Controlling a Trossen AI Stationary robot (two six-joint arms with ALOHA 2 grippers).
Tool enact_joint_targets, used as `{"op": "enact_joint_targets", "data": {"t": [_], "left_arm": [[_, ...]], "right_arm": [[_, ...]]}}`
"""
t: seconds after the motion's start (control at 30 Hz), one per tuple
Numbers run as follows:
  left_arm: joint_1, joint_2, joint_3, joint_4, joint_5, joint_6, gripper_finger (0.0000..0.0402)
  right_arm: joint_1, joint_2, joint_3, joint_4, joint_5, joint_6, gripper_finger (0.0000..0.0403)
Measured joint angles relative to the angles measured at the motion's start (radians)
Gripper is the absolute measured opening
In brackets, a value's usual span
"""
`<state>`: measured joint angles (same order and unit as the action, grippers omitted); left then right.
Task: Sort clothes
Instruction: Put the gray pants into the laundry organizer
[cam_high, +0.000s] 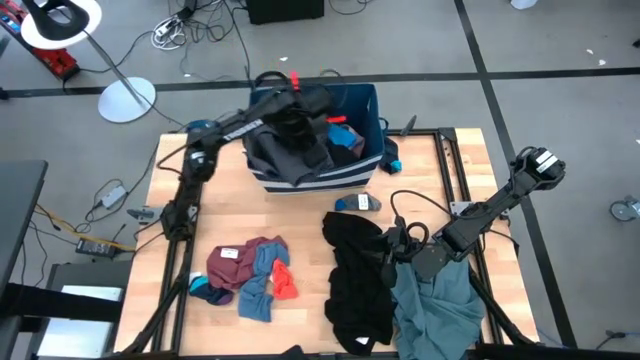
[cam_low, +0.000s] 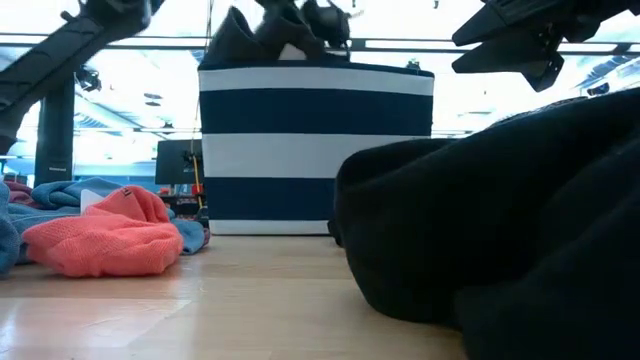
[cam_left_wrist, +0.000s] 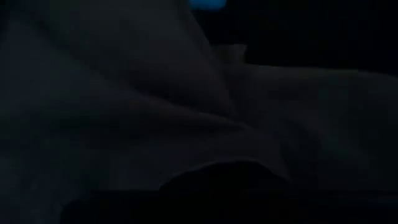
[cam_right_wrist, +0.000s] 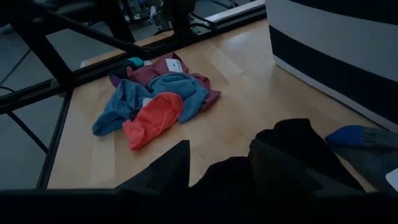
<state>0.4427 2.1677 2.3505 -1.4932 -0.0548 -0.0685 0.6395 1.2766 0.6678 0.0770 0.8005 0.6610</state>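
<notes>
the left gripper (cam_high: 300, 100) is down in the navy blue rectangular fabric bin with white stripes (cam_high: 365, 165) at the far middle of the wooden table (cam_high: 300, 220), its fingers clenched and buried among the dark grey garments (cam_high: 285, 145) piled there; whether they pinch any cloth i cannot tell, as the left wrist view shows only dim folds.

the right gripper (cam_high: 392, 248) is held well above the table at the near right, its fingers spread partway over the black soft garment (cam_high: 355, 275), with black fabric lying below them in the right wrist view. just right of that lies a teal-grey garment (cam_high: 440, 305) under the arm.

at the near left lies a small heap: a maroon piece (cam_high: 232, 262), a bright blue piece (cam_high: 262, 285) and an orange-red piece (cam_high: 284, 282), touching one another. a small grey sock with a blue toe (cam_high: 357, 203) lies just near of the bin.
</notes>
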Motion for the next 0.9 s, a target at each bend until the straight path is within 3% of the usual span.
{"op": "enact_joint_targets", "data": {"t": [0.37,0.63,0.73,0.9], "left_arm": [[0.0,0.198,0.0,0.127,0.001,-0.018,0.0],[-0.01,0.213,0.0,0.435,0.111,0.007,0.0],[-0.016,0.213,0.0,0.479,0.159,0.013,0.0005],[-0.025,0.213,0.0,0.481,0.131,0.012,0.0028]], "right_arm": [[0.0,0.0,0.0,-0.004,-0.001,-0.001,0.017],[0.0,0.0,0.0,-0.004,-0.001,-0.002,0.017],[0.0,0.0,0.0,-0.005,-0.001,-0.004,0.017],[0.0,0.0,0.0,-0.005,-0.001,-0.01,0.017]]}}
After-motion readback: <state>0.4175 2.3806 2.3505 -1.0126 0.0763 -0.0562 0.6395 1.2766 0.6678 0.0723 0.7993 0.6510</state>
